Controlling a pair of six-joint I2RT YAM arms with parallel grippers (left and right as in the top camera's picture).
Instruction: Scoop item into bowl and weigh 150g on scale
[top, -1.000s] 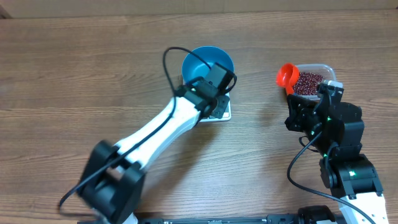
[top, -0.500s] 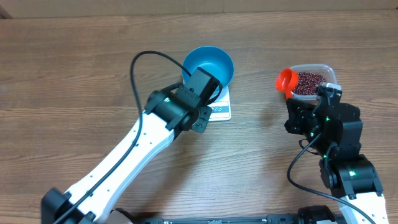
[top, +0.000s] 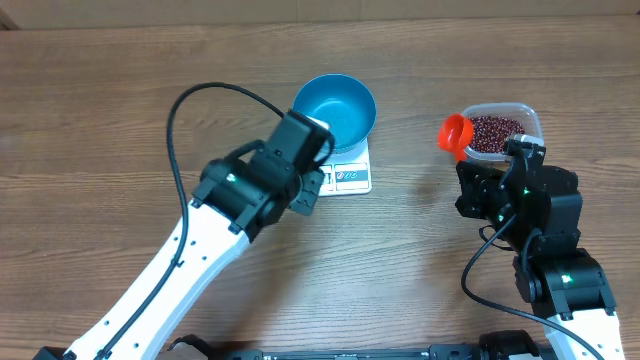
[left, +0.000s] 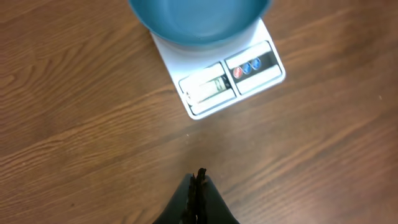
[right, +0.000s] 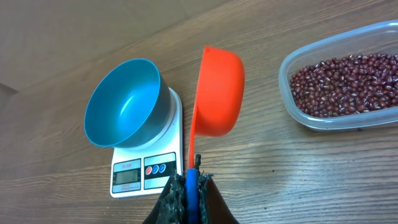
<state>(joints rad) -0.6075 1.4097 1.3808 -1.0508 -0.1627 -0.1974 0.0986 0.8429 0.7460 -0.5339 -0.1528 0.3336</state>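
On the table (top: 100, 120) the bowl (top: 334, 105) is sitting on the scale (top: 350, 178). The tub (right: 323, 121) to their right is holding the beans (right: 348, 81). The right gripper (right: 193, 180) is clamping the scoop (right: 217, 93) by its handle, between bowl and tub. The left gripper (left: 198, 177) is hovering near the scale, pinched closed and empty.

A robotics lab bench is indicated, staged with kitchen goods rather than a lived-in kitchen. A white digital scale (top: 350, 178) is set on a wood-grain table (top: 100, 120), and a blue bowl (top: 335, 105) is placed on it. Beside the scale, a clear tub (top: 530, 112) of beans (top: 495, 132) and an orange scoop (top: 455, 132) are seen. The scale is flanked by a black-and-white left arm (top: 190, 250) and right arm (top: 545, 210), with exposed cables (top: 225, 86) looped above them.
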